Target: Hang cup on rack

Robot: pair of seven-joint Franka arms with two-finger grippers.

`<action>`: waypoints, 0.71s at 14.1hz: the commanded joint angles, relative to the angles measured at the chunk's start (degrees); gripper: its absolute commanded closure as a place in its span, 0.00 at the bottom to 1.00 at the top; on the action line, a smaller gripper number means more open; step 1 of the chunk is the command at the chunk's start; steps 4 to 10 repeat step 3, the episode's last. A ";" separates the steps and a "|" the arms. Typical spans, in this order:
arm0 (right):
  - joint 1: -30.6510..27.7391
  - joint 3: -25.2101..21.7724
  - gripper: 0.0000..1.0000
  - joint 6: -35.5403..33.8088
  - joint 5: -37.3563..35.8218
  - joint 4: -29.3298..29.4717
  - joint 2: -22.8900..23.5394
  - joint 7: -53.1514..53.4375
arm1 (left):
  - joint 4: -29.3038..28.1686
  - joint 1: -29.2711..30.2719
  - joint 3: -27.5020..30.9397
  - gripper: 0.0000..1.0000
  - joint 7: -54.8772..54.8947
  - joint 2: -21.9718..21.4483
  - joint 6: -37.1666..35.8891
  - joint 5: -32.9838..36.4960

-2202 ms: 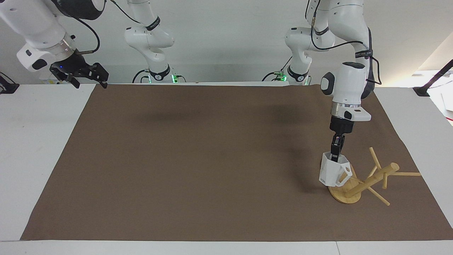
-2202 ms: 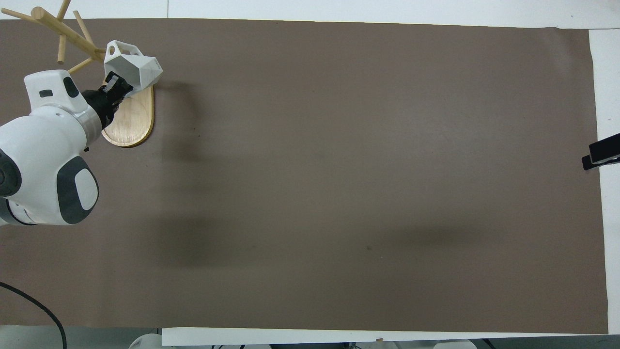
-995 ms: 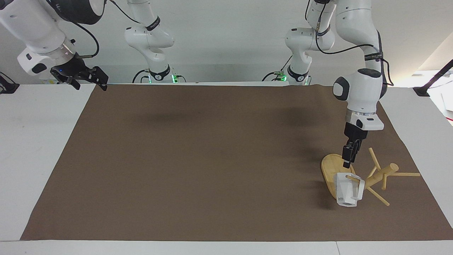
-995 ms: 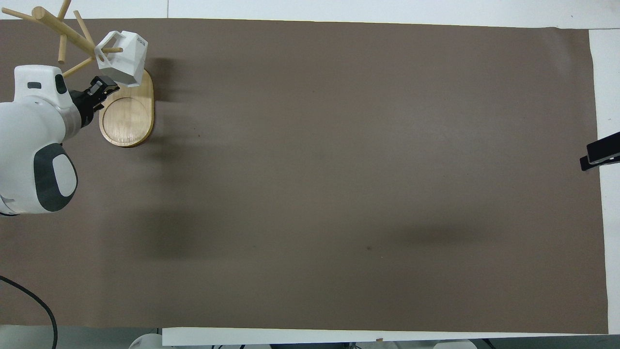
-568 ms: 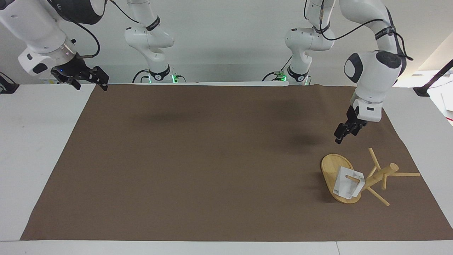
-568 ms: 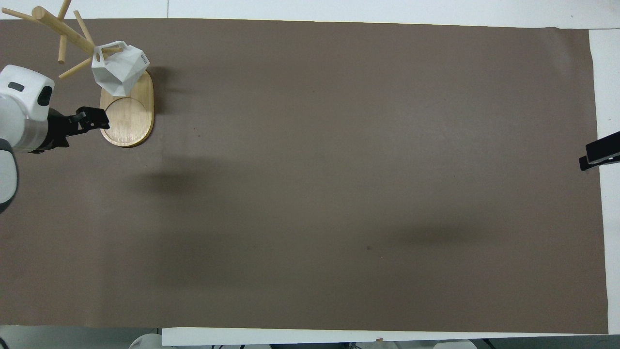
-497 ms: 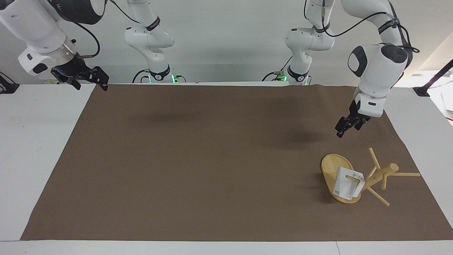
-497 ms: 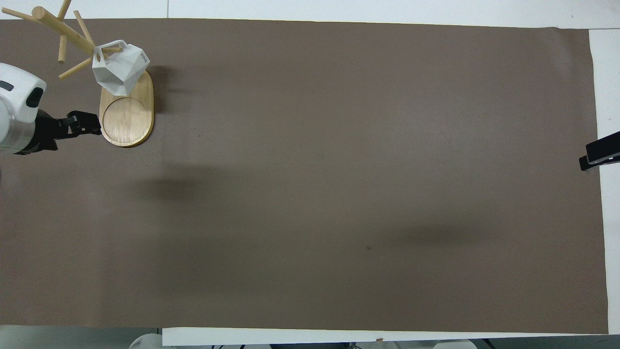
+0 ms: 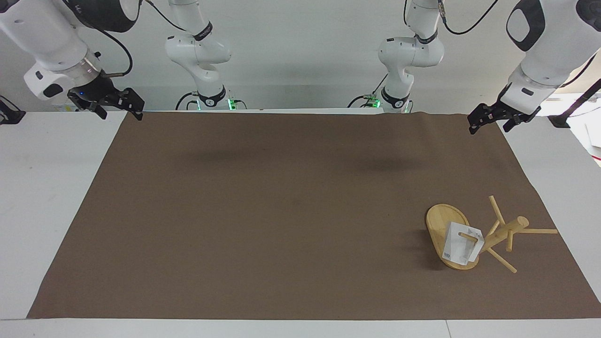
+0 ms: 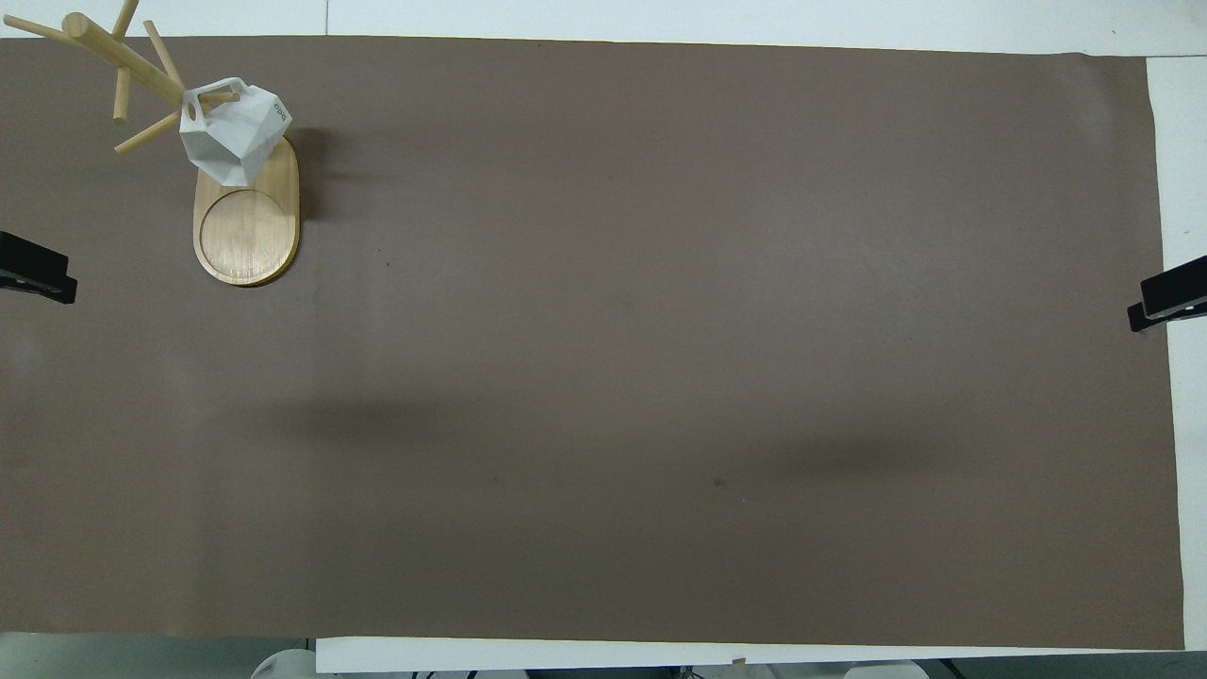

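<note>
- Since the earlier frames, your left gripper (image 9: 490, 120) had withdrawn from the rack (image 9: 469, 237), rising over the brown mat's (image 9: 281, 211) edge at the left arm's end, fingers spread and empty.
- Cup (image 9: 462, 248) hung by its handle on a rack peg, over the oval base.
- Your right gripper (image 9: 108, 101) waited, fingers parted.

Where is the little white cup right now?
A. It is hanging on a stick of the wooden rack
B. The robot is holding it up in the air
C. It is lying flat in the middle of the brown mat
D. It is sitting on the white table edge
A: the cup hangs by its handle on a peg of the rack, and both end effectors are up and away from it.
</note>
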 commanded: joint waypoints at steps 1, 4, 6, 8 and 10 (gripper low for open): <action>0.04 0.08 0.00 0.71 -0.39 -0.73 -0.80 0.86 | 1.97 1.20 -0.33 0.00 1.57 1.73 -1.04 0.73; 0.04 0.17 0.00 0.63 -0.39 -0.65 -0.89 0.86 | 2.15 0.94 -0.42 0.00 1.57 1.55 -0.86 0.73; 0.04 0.17 0.00 0.63 -0.39 -0.65 -0.89 0.86 | 2.15 0.94 -0.42 0.00 1.57 1.55 -0.86 0.73; 0.04 0.17 0.00 0.63 -0.39 -0.65 -0.89 0.86 | 2.15 0.94 -0.42 0.00 1.57 1.55 -0.86 0.73; 0.04 0.17 0.00 0.63 -0.39 -0.65 -0.89 0.86 | 2.15 0.94 -0.42 0.00 1.57 1.55 -0.86 0.73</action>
